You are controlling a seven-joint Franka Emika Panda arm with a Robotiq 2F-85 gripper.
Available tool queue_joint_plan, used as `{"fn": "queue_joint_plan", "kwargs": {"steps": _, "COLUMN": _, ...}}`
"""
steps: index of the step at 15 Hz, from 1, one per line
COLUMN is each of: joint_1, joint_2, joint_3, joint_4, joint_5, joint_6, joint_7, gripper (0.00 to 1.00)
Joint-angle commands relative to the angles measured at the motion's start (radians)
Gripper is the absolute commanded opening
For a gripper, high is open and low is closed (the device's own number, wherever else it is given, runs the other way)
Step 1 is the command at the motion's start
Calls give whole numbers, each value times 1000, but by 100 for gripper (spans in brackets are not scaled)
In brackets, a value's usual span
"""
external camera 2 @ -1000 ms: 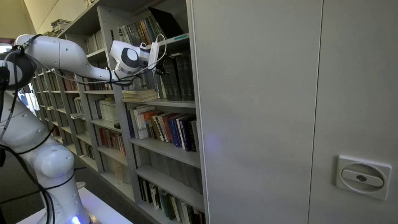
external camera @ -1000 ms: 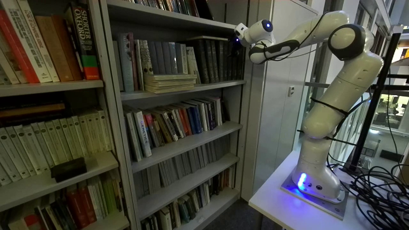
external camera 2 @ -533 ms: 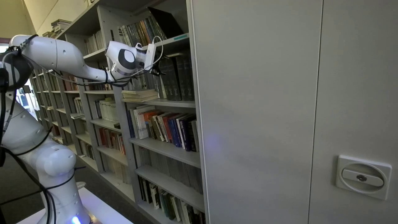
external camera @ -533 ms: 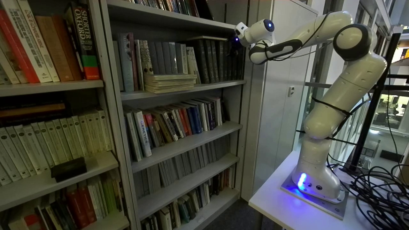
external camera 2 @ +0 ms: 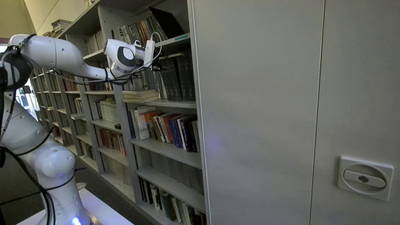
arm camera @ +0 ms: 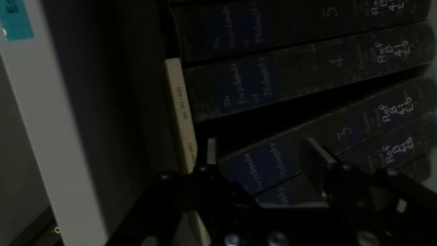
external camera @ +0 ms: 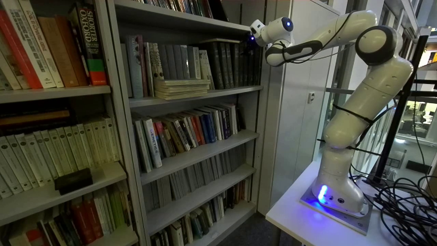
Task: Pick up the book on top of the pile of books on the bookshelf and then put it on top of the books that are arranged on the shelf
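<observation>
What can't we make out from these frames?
Thin cream printed booklet: part of spine text, wrist view, behind the black two-fingered end effector.
Teal rectangular label: full text, wrist view, cut off by the picture's edge.
Low stack of pale beige books: spine titles, too small in both exterior views.
Row of upright grey-spined books: bottoms, hidden in an exterior view by that stack.

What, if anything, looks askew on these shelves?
In the wrist view, encyclopedia volume 3 leans away from volume 4, leaving a dark gap widest near the tops, whereas 4 sits close to volume 5. In an exterior view, a black slab higher up also slants steeply.
</observation>
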Motion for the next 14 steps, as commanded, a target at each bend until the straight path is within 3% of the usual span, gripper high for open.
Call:
{"fn": "queue_joint_plan", "kwargs": {"steps": 1, "joint_1": -49, "joint_2": 36, "joint_3": 32, "joint_4": 44, "joint_5": -6, "joint_6": 23, "joint_7": 4, "gripper": 37}}
{"fn": "queue_joint_plan", "kwargs": {"steps": 3, "joint_1": -67, "joint_2": 47, "joint_3": 47, "joint_4": 61, "joint_5": -16, "joint_6": 21, "joint_7": 13, "gripper": 29}}
{"fn": "queue_joint_plan", "kwargs": {"steps": 7, "joint_1": -108, "joint_2": 76, "joint_3": 88, "joint_4": 117, "joint_5": -70, "joint_6": 18, "joint_7": 66, "gripper": 0}}
{"fn": "queue_joint_plan", "kwargs": {"steps": 14, "joint_1": -163, "joint_2": 103, "joint_3": 142, "joint_4": 174, "joint_5": -114, "joint_6": 16, "joint_7": 113, "gripper": 0}}
